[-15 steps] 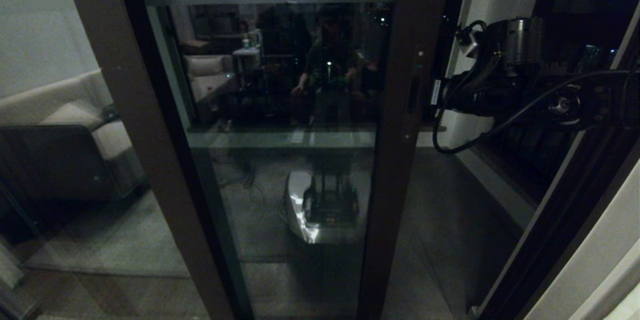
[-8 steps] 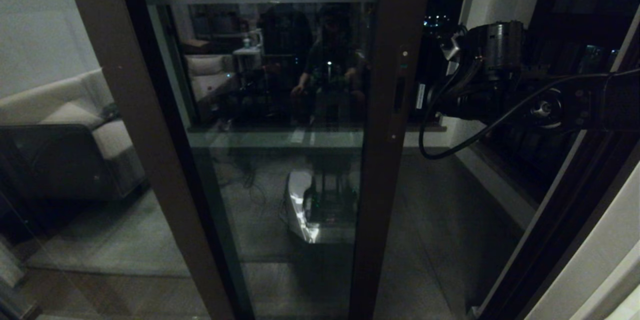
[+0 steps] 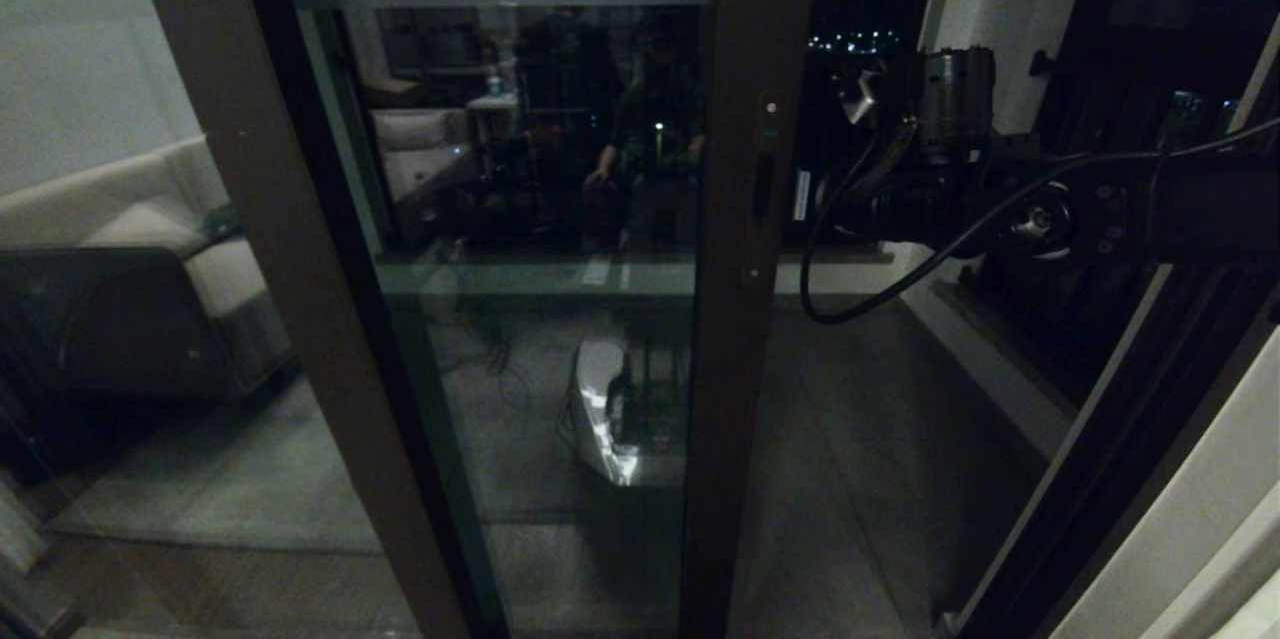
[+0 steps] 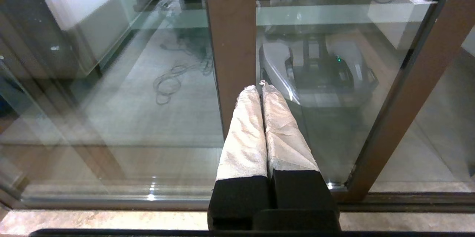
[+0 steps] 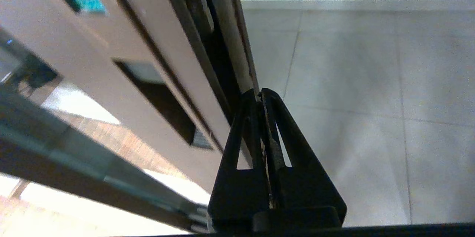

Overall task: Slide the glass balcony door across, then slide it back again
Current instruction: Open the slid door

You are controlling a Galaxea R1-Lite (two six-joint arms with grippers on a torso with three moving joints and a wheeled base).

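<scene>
Glass balcony door (image 3: 540, 249) stands upright before the robot, its frosted band across the top and its dark brown stile (image 3: 745, 279) just right of the middle of the head view. A slim recessed handle (image 3: 762, 186) sits in that stile at about arm height. To the right of the stile the doorway is open, showing the tiled balcony floor (image 3: 870, 439) and night lights beyond.

The right gripper (image 5: 261, 94) is at the door's free edge, beside the handle (image 5: 156, 101); its black fingers (image 5: 282, 125) are pressed together with nothing between them, tips against the edge of the stile. The right arm (image 3: 1000, 209) reaches in level from the right.

The left gripper (image 4: 259, 88) hangs low near the fixed brown frame (image 4: 230, 44), its white-wrapped fingers (image 4: 245, 133) closed on nothing. A sofa (image 3: 150, 249) shows through the pane on the left.
</scene>
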